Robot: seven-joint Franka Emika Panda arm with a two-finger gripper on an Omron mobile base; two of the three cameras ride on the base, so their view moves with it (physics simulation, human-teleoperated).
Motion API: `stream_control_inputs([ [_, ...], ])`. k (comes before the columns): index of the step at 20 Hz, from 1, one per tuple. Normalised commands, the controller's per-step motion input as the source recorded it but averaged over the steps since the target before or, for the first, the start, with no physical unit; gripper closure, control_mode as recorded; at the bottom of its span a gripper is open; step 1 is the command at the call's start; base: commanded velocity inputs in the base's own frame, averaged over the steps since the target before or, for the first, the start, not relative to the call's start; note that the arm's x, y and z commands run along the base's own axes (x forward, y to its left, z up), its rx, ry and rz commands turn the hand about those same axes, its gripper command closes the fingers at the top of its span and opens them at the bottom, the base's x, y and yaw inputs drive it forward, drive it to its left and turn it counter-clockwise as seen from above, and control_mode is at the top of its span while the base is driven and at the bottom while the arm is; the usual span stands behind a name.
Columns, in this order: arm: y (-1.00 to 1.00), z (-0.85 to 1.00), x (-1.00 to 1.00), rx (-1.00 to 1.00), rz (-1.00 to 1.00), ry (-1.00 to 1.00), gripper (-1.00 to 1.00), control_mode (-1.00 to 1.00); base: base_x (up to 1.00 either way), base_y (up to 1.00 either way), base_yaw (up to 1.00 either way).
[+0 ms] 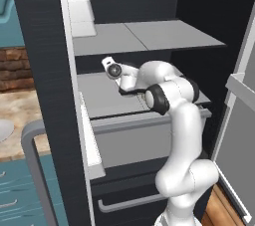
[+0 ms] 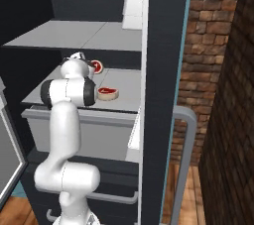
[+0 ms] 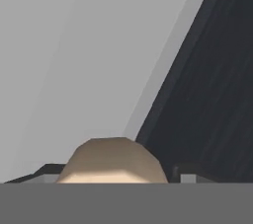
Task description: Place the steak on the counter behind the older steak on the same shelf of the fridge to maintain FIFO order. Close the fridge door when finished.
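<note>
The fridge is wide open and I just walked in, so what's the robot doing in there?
The arm reaches into the open fridge over the shelf with the drawer front. In the hand view a cream-tan steak sits between the gripper fingertips, which look closed on it. In the right base view one steak lies near the front, another further back by the hand.

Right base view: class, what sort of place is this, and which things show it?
A kitchen, seemingly a rendered one. An open fridge has two steaks on a grey shelf, and a brick wall stands beside it.
</note>
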Motion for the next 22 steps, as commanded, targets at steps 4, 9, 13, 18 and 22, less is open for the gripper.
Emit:
stream_control_inputs([
  [4,0.00,-0.12,-0.40,-0.03,0.02,0.00,-1.00,-1.00,0.00,0.00,0.00],
  [9,0.00,0.00,-0.65,0.00,0.00,-0.02,-1.00,-1.00,0.00,0.00,0.00],
  [13,0.00,0.09,-0.77,0.00,0.00,-0.07,-1.00,-1.00,0.00,0.00,0.00],
  [18,0.00,0.17,-0.98,0.00,0.00,-0.03,-1.00,-1.00,0.00,0.00,0.00],
  [22,0.00,0.52,-0.95,0.00,-0.04,0.00,-1.00,-1.00,0.00,0.00,0.00],
])
